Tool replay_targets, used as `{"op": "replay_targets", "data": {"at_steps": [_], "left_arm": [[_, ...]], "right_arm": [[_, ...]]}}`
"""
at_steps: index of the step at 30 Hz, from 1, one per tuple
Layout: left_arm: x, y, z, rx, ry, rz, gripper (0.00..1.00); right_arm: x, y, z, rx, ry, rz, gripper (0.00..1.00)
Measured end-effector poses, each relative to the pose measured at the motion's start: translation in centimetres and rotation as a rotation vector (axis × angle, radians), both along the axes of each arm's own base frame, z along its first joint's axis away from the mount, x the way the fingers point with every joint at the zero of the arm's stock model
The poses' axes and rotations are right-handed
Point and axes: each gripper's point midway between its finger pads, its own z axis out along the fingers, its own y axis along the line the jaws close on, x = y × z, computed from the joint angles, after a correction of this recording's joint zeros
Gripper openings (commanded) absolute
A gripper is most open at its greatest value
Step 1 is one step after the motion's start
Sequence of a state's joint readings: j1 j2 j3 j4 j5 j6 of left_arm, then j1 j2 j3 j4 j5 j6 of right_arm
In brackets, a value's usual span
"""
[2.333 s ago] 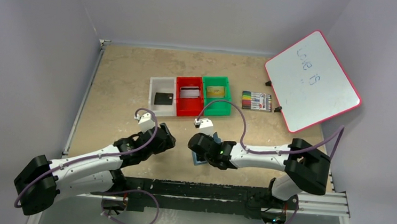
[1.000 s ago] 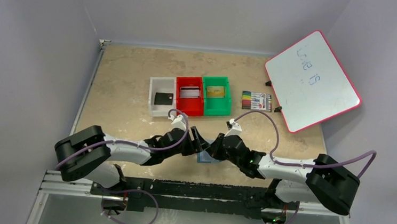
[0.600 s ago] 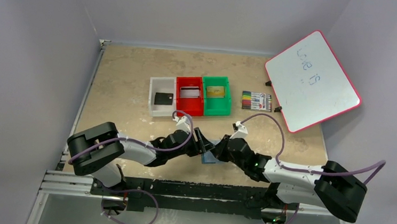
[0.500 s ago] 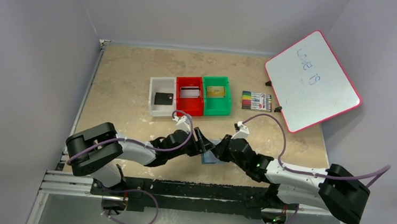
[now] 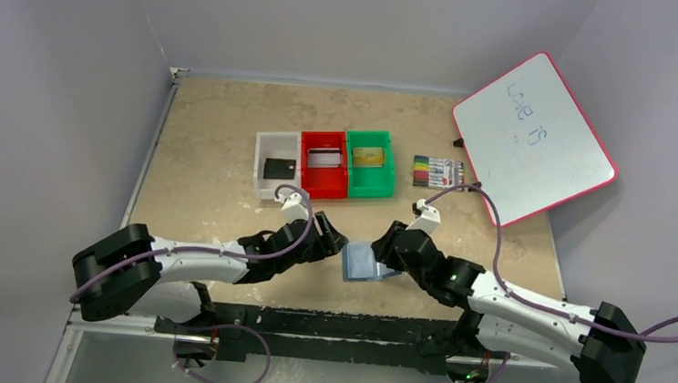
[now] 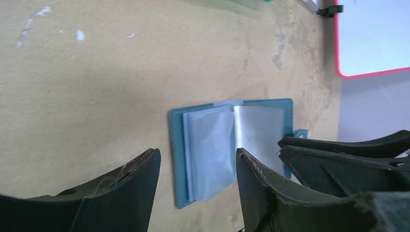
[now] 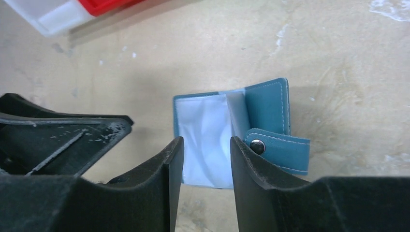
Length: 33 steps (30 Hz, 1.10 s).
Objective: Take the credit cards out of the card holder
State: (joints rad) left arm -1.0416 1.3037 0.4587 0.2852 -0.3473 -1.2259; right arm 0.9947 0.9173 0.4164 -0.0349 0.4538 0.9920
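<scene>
- We see the left gripper point(image 6: 197, 155) with its two black fingers point(image 6: 123, 191) spread apart and nothing between them. It hangs low over the table point(image 5: 211, 145), just to the left of the card holder point(image 5: 359, 263).
- In the left wrist view the holder shows through the gap between those fingers, beyond their tips. We cannot tell whether either tip touches it.
- The right gripper point(image 7: 205, 141) is spread too, with a clear gap between its jaws and nothing pinched.
- It sits low at the holder's right edge, beside the strap point(image 7: 278, 150). We cannot tell whether it rests on the holder.
- The card holder lies opened on the table between the two grippers, near the front edge. Its pale clear pockets face up, and the strap, with its snap showing, is folded over the teal cover.
- The credit cards are well apart from the holder, in a row of bins farther back. We see a black card point(image 5: 278, 167) in the white bin point(image 5: 259, 162), a silver-grey card point(image 5: 323, 158) in the red bin point(image 5: 321, 190), and a gold card point(image 5: 370, 157) in the green bin point(image 5: 369, 193).
- To the right of the bins lies a pack of markers point(image 5: 437, 172), and beside it a tilted whiteboard point(image 5: 536, 138) with a red rim.
</scene>
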Motion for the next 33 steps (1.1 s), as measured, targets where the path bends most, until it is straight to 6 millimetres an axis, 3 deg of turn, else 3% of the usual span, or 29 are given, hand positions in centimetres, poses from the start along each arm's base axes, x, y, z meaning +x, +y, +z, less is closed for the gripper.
{"op": "replay_targets", "data": {"at_steps": [6,8,13,21,25,33], "left_arm": [[-0.4,1.7,-1.6,0.101,0.022,0.014,0.58],[-0.6,2.1,-2.0,0.128,0.029,0.017,0.58],[-0.8,3.0,-2.1,0.168,0.026,0.028,0.58],[-0.8,4.3,-1.0,0.190,0.001,0.050,0.58],[-0.8,4.8,-0.3,0.187,-0.010,0.062,0.58],[-0.8,5.8,0.3,0.190,-0.024,0.083,0.58]], "right_arm": [[-0.4,-1.0,-1.1,-0.118,0.039,0.018,0.56],[-0.3,-0.9,-1.2,-0.150,0.043,0.030,0.56],[0.1,-0.4,-2.3,-0.231,0.084,0.050,0.47],[0.2,0.2,-5.2,-0.267,0.165,0.095,0.45],[0.3,1.0,-6.4,-0.240,0.194,0.125,0.32],[0.3,5.2,-6.8,-0.004,0.176,0.201,0.27]]}}
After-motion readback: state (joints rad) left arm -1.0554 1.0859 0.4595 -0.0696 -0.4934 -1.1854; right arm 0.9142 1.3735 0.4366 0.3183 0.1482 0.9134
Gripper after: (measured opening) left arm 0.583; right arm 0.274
